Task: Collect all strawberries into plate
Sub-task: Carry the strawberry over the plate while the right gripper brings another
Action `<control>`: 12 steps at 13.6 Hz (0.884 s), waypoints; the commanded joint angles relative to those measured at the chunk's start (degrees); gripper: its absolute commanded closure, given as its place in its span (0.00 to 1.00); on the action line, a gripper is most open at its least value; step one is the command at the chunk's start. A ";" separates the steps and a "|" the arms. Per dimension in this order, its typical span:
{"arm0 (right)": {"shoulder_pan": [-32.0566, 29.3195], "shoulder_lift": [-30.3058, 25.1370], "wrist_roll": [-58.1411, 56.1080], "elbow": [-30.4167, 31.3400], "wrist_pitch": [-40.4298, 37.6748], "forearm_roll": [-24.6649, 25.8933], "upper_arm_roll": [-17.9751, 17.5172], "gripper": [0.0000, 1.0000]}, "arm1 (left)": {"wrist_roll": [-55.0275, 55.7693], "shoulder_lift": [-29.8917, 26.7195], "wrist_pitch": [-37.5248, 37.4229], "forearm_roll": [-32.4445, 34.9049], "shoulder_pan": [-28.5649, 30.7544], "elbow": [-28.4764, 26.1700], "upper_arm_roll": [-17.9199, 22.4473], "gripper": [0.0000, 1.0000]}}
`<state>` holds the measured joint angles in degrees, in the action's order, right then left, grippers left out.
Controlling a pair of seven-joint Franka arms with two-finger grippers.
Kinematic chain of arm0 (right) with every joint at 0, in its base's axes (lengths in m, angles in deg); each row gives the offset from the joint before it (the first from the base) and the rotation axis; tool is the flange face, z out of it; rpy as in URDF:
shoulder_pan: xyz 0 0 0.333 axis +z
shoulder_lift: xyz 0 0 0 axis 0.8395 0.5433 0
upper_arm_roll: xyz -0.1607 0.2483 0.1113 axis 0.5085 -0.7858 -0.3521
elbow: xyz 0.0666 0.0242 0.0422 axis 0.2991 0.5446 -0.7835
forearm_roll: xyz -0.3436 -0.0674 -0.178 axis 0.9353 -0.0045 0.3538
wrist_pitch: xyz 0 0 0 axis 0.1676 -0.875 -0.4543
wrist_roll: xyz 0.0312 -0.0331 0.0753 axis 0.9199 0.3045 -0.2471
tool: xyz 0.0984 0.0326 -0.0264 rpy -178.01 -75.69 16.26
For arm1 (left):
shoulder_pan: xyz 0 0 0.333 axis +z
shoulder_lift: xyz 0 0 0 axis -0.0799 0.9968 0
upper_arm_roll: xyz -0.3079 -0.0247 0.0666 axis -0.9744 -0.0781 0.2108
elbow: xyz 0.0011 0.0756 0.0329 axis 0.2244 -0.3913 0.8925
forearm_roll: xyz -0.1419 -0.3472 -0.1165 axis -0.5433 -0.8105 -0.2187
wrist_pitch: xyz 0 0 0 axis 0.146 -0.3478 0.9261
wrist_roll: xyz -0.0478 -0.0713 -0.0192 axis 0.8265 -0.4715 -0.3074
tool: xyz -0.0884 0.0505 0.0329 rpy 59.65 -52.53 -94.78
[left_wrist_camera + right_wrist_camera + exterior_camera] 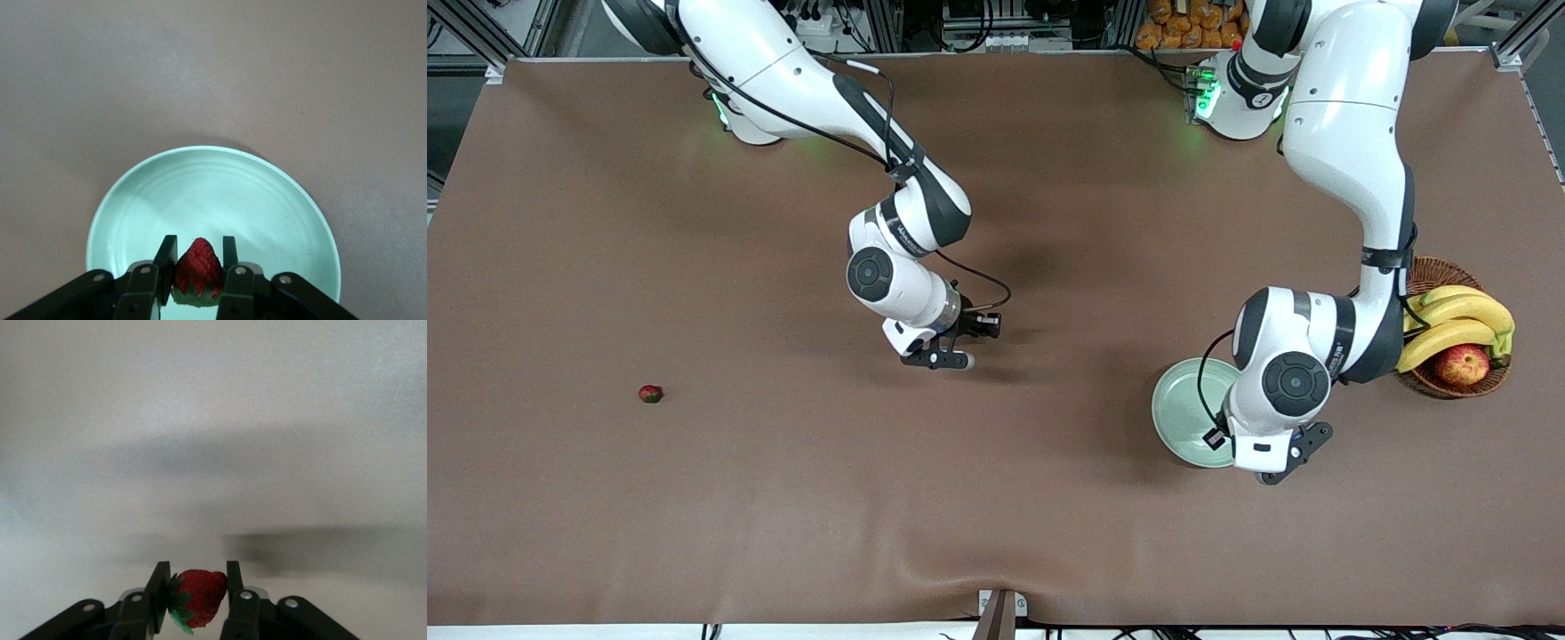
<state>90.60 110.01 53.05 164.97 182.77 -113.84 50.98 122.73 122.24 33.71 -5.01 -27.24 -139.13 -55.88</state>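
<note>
So your left gripper (pixel 197 261) is hanging right over the mint-green plate (pixel 1181 411), and it's clamped on a strawberry (pixel 198 270), red tip pointing away from the wrist, leafy cap tucked back toward the palm between the two black fingers (pixel 166 257). In the left wrist view you can see most of the plate spread out under the berry, with nothing lying in the part that shows. From the front camera the left arm's wrist covers the plate's edge on the basket side, so you only get the rest of the dish there. Your right gripper (pixel 195 585) is up over the bare middle of the brown table (pixel 996 533), and it's got a strawberry (pixel 199 595) of its own pinched between its fingers, green cap sticking out to one side; under it there's just tabletop and shadow. The third strawberry (pixel 650 393) is sitting by itself on the table way out toward the right arm's end, well apart from both grippers and from the plate. Just beside the plate, at the left arm's end of the table, there's a brown wicker basket (pixel 1439 384) holding a bunch of bananas (pixel 1458 324) and a red-yellow apple (pixel 1462 364); the basket sits a bit farther from the front camera than the plate.
</note>
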 commanded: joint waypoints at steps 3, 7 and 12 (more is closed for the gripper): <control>-0.29 0.77 1.11 -0.64 2.90 -1.21 0.41 0.07 | 0.59 -0.64 6.92 -1.62 -0.02 -6.15 -0.81 1.00; -5.63 -1.51 0.95 -1.61 -3.22 -0.17 0.50 0.00 | 0.76 -1.43 6.57 -1.35 -0.81 -5.97 -0.73 0.00; -16.79 -5.38 -4.84 -1.26 -17.55 7.64 0.76 0.00 | 5.32 -4.42 6.30 -1.35 -7.82 -4.31 -0.81 0.00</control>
<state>77.59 107.03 50.81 162.75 169.77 -109.48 52.56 125.28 119.59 40.29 -5.76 -31.29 -143.58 -57.18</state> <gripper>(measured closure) 0.000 0.000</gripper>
